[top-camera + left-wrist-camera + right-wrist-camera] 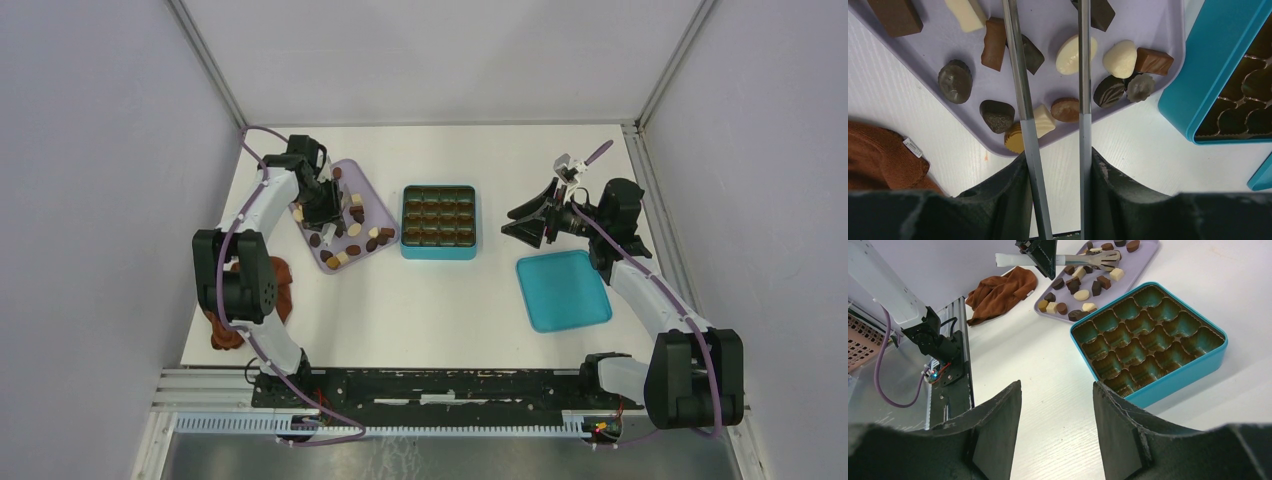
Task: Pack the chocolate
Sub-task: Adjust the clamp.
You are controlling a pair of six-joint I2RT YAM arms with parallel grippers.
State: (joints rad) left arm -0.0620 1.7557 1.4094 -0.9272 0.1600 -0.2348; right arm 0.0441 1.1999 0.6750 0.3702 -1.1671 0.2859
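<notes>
Chocolate pieces [1120, 58], small bites in dark brown, tan and cream, all lie loose on the flat lilac plastic tray [1153, 17] at the left of the white worktop [1023, 355]. The square teal box with its grid of brown-lined cells [1148, 390] stands just beside the tray. Every cell looks empty, so I judge the packing is at its very start, with every piece left to move. The left tool [1058, 172] is clamped on long metal tongs [1023, 75], whose arms stand apart over the pieces; none is pinched, as far as I can tell. The right tool [1057, 390] hangs near the box, fingers apart, holding nothing. The right wrist view looks down into the bare cells, and the left wrist view alone shows each piece close up. Only the overhead view takes in the whole flat teal lid [563, 290], lying on the right
</notes>
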